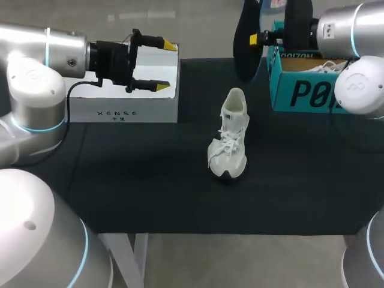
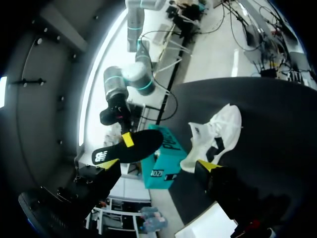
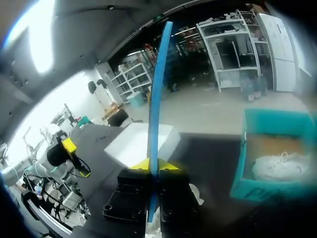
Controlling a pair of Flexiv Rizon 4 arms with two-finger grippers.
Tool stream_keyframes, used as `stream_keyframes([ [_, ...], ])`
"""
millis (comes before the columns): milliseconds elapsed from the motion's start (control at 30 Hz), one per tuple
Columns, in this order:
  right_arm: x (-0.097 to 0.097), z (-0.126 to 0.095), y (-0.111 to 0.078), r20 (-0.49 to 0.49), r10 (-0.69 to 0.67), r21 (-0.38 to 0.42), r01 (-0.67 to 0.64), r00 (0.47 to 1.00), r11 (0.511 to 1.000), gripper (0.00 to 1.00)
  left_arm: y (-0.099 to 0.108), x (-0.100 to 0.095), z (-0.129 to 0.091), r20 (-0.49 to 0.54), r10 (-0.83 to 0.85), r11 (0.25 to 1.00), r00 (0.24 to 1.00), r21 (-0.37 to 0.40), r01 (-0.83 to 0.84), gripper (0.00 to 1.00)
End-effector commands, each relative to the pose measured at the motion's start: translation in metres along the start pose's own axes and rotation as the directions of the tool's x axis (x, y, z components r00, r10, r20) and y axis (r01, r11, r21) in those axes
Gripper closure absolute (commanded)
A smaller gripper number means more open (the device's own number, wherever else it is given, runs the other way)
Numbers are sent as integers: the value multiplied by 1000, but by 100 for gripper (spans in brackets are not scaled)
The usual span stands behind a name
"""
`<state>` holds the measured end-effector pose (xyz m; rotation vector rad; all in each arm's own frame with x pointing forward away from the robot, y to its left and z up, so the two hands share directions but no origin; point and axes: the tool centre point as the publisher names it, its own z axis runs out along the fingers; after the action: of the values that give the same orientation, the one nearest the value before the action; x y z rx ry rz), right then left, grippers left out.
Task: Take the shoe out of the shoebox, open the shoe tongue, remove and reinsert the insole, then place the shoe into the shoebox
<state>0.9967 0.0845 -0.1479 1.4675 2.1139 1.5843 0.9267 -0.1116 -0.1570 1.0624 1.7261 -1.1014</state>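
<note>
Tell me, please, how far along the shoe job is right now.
Done: the shoe is out of the shoebox, standing on the table, with its insole removed. In hand: the right gripper holds the insole raised; the left gripper is open and empty. Left: reinsert the insole, return the shoe to the shoebox.

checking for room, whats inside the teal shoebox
What looks like a white laced shoe lies inside the teal shoebox on its brown floor. The box's near wall hides the shoe's lower part; from the head view my right arm covers much of the opening.
</note>
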Motion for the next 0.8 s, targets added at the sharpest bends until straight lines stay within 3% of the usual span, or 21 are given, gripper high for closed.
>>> stream_keyframes([
  [33, -21, 27, -13, -109, -59, 36, 64, 992, 997, 100, 0, 0, -1, -3, 0, 1000, 1000, 0, 0, 0],
  [400, -21, 27, -13, -109, -59, 36, 64, 992, 997, 100, 0, 0, -1, -3, 0, 1000, 1000, 0, 0, 0],
  [467, -32, 34, -20, -247, 87, 0, -90, 965, 996, 100, 0, 0, -1, -3, 0, 1000, 1000, 0, 0, 0],
  [600, -46, 39, -23, -363, 145, -21, -164, 920, 986, 100, 0, 0, -1, -3, 0, 1000, 1000, 0, 0, 0],
  [800, -48, 53, -34, -399, 104, 7, -110, 911, 994, 100, 0, 0, -1, -3, 0, 1000, 1000, 0, 0, 0],
])
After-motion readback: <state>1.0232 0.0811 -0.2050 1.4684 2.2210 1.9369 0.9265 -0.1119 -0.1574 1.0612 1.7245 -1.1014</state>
